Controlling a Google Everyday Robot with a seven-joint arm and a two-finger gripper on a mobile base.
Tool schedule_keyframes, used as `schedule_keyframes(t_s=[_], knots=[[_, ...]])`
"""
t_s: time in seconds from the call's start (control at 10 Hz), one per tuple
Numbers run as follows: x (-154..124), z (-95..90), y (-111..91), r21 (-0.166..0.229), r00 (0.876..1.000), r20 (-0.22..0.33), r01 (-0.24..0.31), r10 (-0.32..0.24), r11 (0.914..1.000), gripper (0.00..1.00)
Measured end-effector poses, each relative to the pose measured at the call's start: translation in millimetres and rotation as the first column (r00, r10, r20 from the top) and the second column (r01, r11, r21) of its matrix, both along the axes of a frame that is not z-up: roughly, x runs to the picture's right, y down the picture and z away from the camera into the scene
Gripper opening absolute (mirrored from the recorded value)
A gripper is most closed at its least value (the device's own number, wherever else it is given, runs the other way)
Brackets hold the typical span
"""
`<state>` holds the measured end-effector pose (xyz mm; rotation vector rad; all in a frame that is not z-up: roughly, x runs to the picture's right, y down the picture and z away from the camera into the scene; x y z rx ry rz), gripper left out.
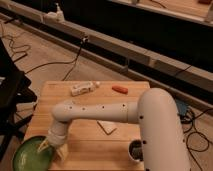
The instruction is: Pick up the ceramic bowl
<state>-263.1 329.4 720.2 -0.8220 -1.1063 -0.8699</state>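
Glossy green glaze marks the ceramic bowl (31, 154), a wide, shallow, round dish that sits at the table's seven o'clock corner, its rim hanging a little past the wooden edge. The table (95, 145) is pale, square, with visible plank grain. The arm (100, 111), smooth white plastic with small dark holes along its tube, sweeps in from the big rounded shoulder at four o'clock and bends down toward the bowl. The hand (51, 147) is at the bowl's three o'clock rim, its pale tan fingers (61, 151) pointing down, one over the green inside and one outside on the wood; whether they are clamped on the rim or merely straddling it I cannot tell. A flat, pale, roughly rectangular packet (106, 127) lies near the table's centre. A white, lumpy, bottle-like object (83, 88) lies on its side at eleven o'clock, and a small orange-red oblong piece (119, 89) lies at about one o'clock. A small dark cup (135, 149) with a light rim stands at five o'clock, tight against the arm's shoulder. Black cables (47, 64) trail on the floor beyond the table.
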Motion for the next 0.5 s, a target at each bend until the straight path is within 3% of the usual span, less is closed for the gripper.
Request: schedule_keyframes(t_s=[0.5], knots=[[6.5, 11.6, 3.0, -0.002, 0.999, -0.002, -0.039, 0.039, 0.9992, 0.23]])
